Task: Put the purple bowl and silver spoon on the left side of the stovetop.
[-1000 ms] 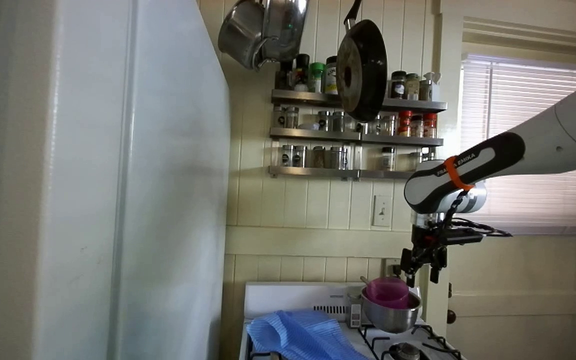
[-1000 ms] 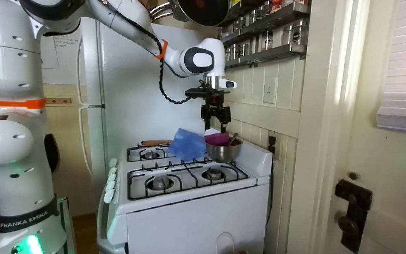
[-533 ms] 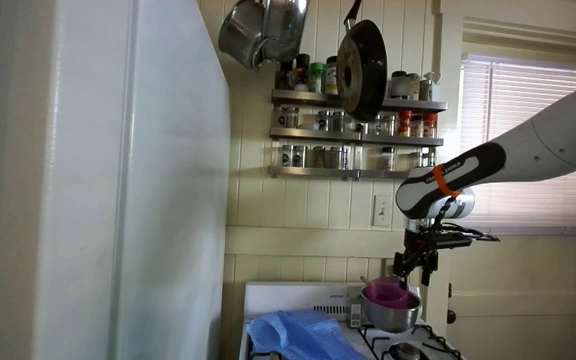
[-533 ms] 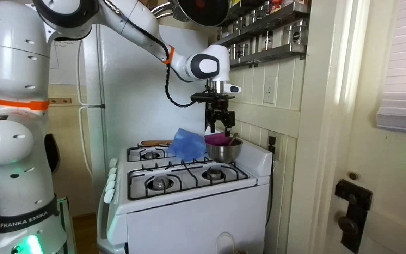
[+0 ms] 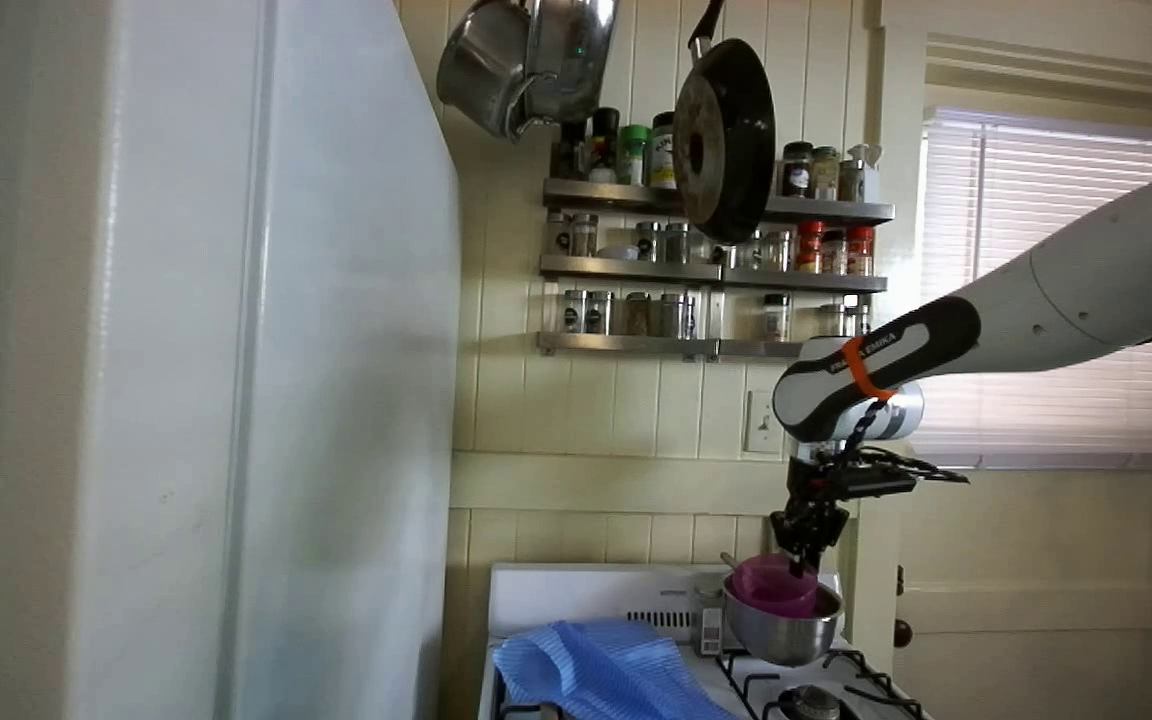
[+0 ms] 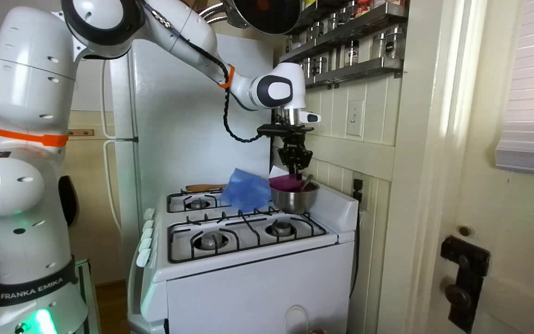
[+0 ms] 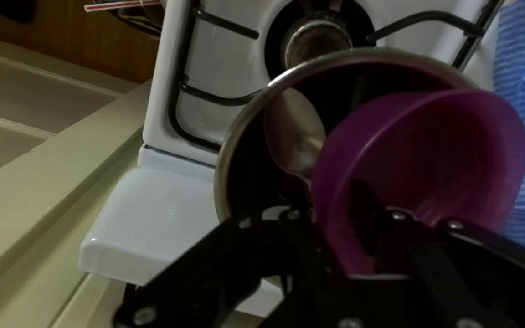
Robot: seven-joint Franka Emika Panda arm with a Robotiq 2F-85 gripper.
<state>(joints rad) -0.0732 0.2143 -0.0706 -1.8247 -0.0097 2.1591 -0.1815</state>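
Gripper (image 6: 295, 176) is sitting closer over the purple bowl (image 7: 431, 155) than a second ago, its fingers — spread wide then — now pinching narrow on the bowl's wall, one inside, one outside. That bowl is still leaning in the silver pot (image 6: 295, 203) beside the silver spoon (image 7: 292, 132), toward the back of the stovetop (image 7: 226, 59). A blue cloth (image 5: 601, 665) is lying near; a frying pan (image 5: 736, 140) is hanging before spice shelves (image 5: 631, 343).

Gripper (image 6: 296, 175) pointing down, fingers (image 7: 367, 214) close together.
Directly above it sits the wrist (image 6: 295, 88); from there the forearm (image 5: 1056, 295) slopes up and away.
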